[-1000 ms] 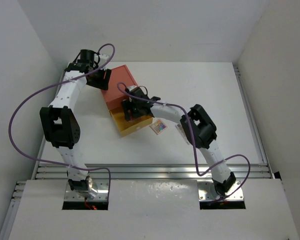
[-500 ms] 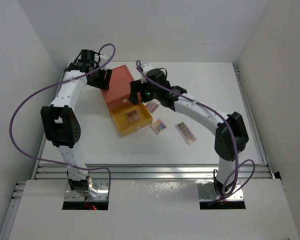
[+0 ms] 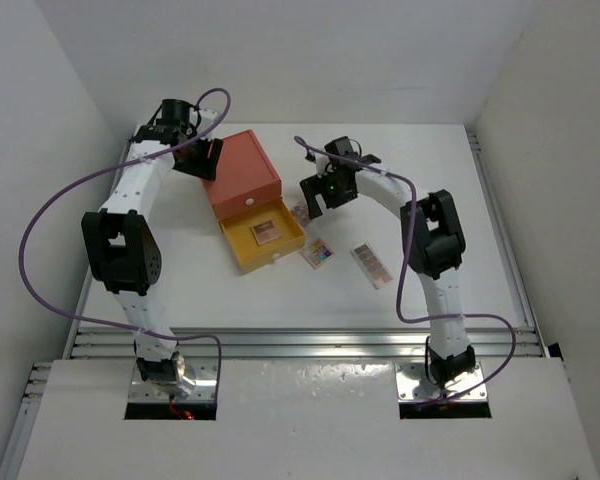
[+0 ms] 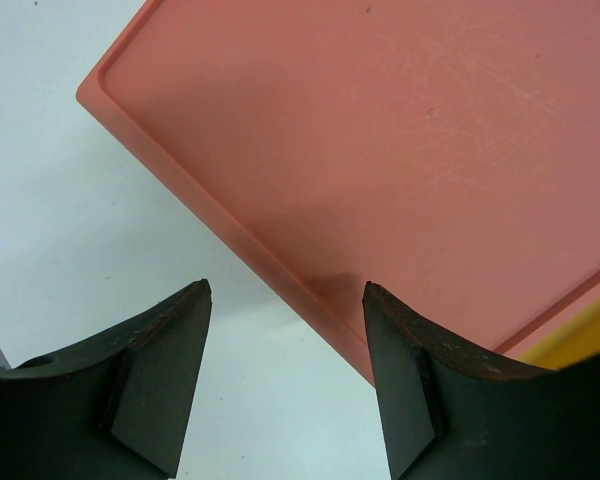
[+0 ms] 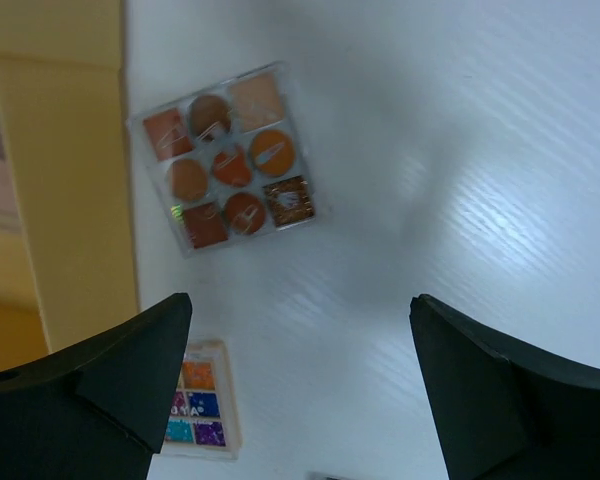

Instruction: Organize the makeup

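An orange box has its yellow drawer pulled open, and one square palette lies inside. Three more palettes rest on the table: a brown-orange square one, a colourful square one and a longer one. My right gripper hovers open and empty just right of the brown-orange palette. My left gripper stands open at the orange box's back left edge, one finger over the lid, the other beside it.
The yellow drawer's side fills the left of the right wrist view. White walls close the table in at the back and both sides. A metal rail runs along the near edge.
My right arm has moved away from the drawer and swung back and right, leaving a palette inside. Its jaws have spread wider. The left arm has not moved.
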Motion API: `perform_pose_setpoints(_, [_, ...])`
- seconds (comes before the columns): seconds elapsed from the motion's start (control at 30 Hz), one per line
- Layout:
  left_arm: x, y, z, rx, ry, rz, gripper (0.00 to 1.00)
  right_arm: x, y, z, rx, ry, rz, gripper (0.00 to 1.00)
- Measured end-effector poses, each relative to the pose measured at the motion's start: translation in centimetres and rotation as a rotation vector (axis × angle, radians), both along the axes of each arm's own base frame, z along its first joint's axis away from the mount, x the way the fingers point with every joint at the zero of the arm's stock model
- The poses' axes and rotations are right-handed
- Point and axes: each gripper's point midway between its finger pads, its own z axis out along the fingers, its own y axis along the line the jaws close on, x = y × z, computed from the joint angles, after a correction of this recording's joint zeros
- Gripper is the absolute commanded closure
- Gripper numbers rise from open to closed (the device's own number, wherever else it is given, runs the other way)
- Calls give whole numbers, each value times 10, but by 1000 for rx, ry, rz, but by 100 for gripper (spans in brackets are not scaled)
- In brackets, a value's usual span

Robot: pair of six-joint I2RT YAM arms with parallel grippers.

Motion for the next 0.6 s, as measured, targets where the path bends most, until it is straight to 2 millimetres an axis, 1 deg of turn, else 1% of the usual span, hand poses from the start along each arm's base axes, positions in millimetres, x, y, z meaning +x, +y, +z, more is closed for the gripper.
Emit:
perform_pose_setpoints(0.07, [0,2,0,7,1,5,32,-7,5,-6,-19,5,63,8])
perform_pose_setpoints(0.23, [-1,4,-1,21,3,16,32,-18,23,-7,2,-3,179,8])
perform_pose_setpoints(0.37, [-1,6,-1,27,6,21,32,-23,27,-15,2,9,217,8])
perform_pose_setpoints(0.5, [-2,7,-3,33,10,25,32,-17,31,-33,-15,24,219,8])
perform_pose_setpoints(0.53, [-2,7,-3,34,12,26,32,-12,34,-30,-8,7,218,8])
perform_pose_setpoints(0.6, [-3,8,-4,36,15,27,32,-5,38,-30,-8,-12,215,7])
